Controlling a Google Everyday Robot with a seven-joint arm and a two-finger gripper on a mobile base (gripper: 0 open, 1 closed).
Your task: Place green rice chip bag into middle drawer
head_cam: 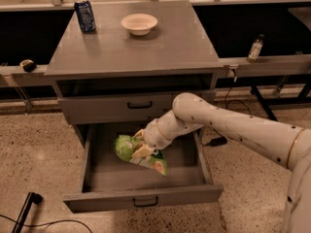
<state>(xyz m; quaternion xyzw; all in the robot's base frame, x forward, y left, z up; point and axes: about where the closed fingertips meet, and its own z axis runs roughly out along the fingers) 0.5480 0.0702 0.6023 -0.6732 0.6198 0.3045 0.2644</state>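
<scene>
Gripper: we see the gripper (141, 144) inside the open middle drawer (144, 199), over the left half of its tray, at the end of the white arm (228, 127) that reaches in from the right.
Claw state: its tan fingers (145, 151) are pressed closed on the green rice chip bag (127, 148), gripping it at the middle.
Bag: it is crinkled and tilted, with the green end up to the left and the printed end down to the right. We cannot tell if the low end touches the drawer floor.
Middle drawer: it is pulled out far, and its front panel with the small black handle is toward us.
Upper drawer (116, 109): it is shut, just above the arm.
Cabinet top (136, 50): a blue can (85, 15) stands at the back left corner, and a white bowl (139, 23) is near the back middle, well apart from the can.
Right side: a small bottle (255, 47) stands on a ledge beside the cabinet.
</scene>
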